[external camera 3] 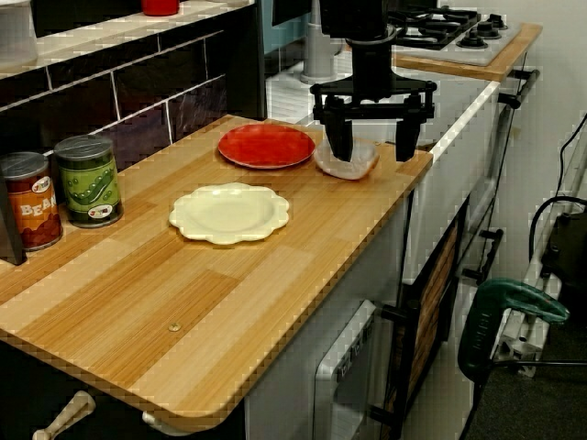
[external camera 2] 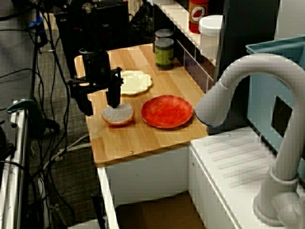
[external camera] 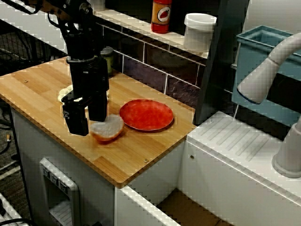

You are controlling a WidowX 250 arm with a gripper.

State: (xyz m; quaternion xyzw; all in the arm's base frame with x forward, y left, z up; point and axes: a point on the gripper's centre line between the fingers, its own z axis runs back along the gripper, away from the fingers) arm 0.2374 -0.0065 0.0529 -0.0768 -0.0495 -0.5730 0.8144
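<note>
Spreading gripper (external camera: 88, 125): black, pointing straight down, jaws set wide apart with nothing held between them.
Fingers (external camera 3: 339, 133): one stands at the rim of the bowl (external camera: 109, 128), the other outside it toward the front edge of the worktop (external camera: 136, 155); whether the rim is touched cannot be told.
Bowl place: upright, white inside, orange outside, close to the front edge near the sink-end corner.
Red plate (external camera: 146, 114): just beside the bowl, toward the back edge.
Cream plate (external camera 3: 229, 213): scalloped, mid-worktop, beyond the gripper.
Cans: green can (external camera 3: 89, 181) and red can (external camera 3: 27, 202), upright, side by side at the back edge.
</note>
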